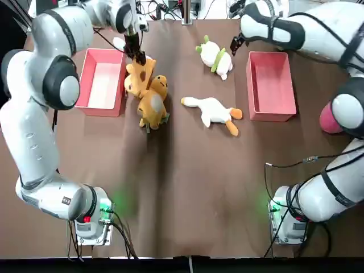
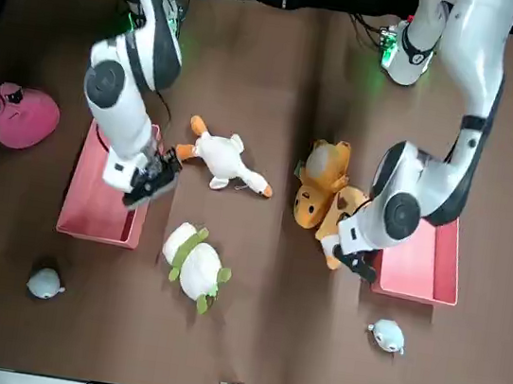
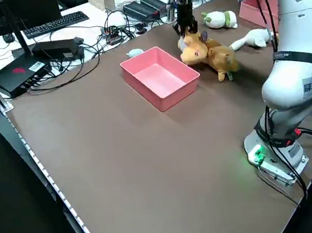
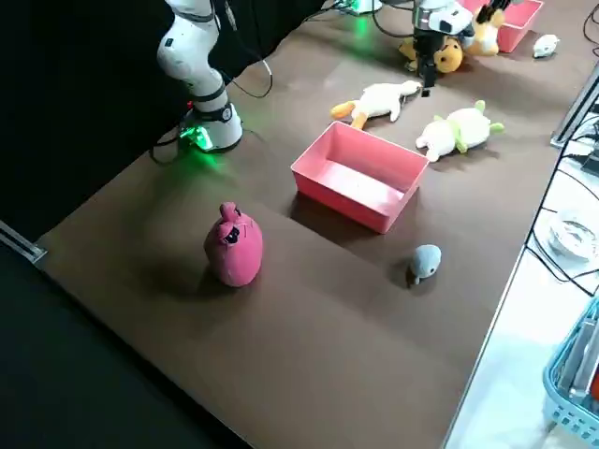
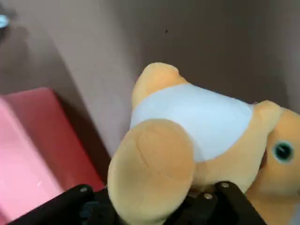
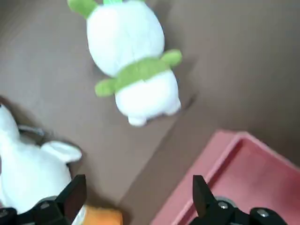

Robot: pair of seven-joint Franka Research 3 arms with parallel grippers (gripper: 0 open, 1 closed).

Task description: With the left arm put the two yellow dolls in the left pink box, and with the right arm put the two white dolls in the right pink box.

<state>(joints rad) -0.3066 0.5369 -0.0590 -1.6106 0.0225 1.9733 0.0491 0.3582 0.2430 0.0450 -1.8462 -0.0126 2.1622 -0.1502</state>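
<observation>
Brown table (image 1: 187,182), left end effector (image 1: 135,54) gripping yellow doll (image 1: 142,74), right end effector (image 1: 236,44) open

Yellow dolls (image 1: 147,85): soft plush, short matt pile; paler belly patch.
Goose doll (image 1: 213,111): white plush, matt; orange fabric beak and feet.
Round white doll (image 1: 216,57): smooth plush, green cloth trim.
Pink boxes (image 1: 84,85) (image 1: 288,94): smooth, plastic-looking walls, slight sheen.
Table (image 1: 187,187): brown, matt, even.
Arm shells (image 1: 28,142): glossy white plastic, black joints.
Left gripper (image 1: 135,50): matt black.
</observation>
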